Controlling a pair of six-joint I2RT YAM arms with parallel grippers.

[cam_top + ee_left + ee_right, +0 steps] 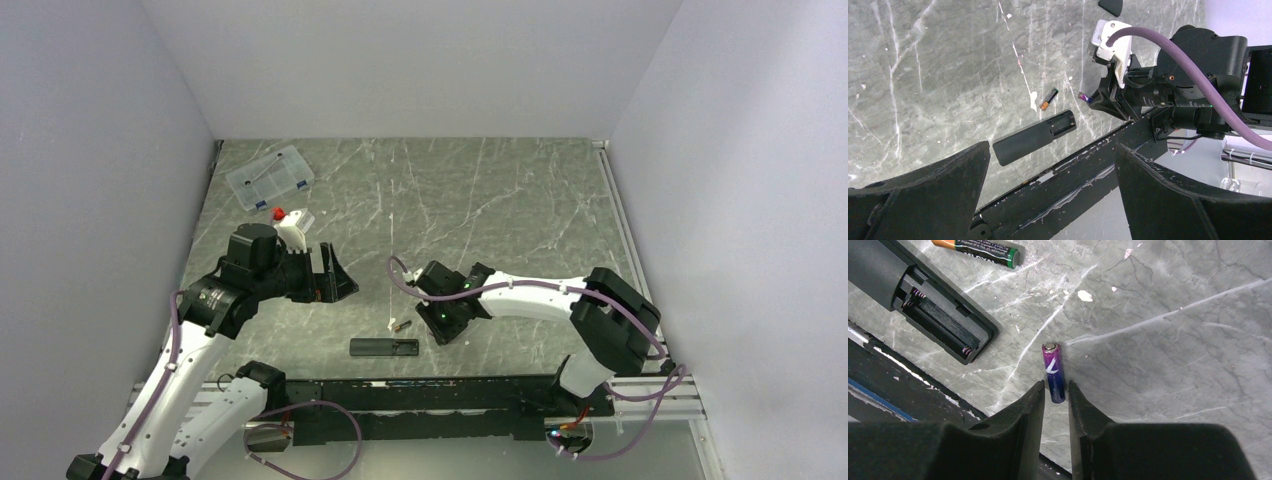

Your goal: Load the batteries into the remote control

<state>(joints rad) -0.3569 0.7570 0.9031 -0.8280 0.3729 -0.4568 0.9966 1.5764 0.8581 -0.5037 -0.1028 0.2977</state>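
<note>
Grey marbled desk (520,200), white walls. Right jaws are closing around the purple battery (1054,371), its white lettering unreadable, beside the remote control (1034,137), whose bay is open. The orange-tipped battery (980,249), print illegible, lies beyond. Left jaws spread wide.

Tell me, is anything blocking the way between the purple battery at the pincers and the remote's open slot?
Nothing visible does. The purple battery sits between the right gripper's closing jaws, and only bare marble table lies between it and the remote control's open compartment. The orange-and-green battery lies off to one side of that path.
</note>
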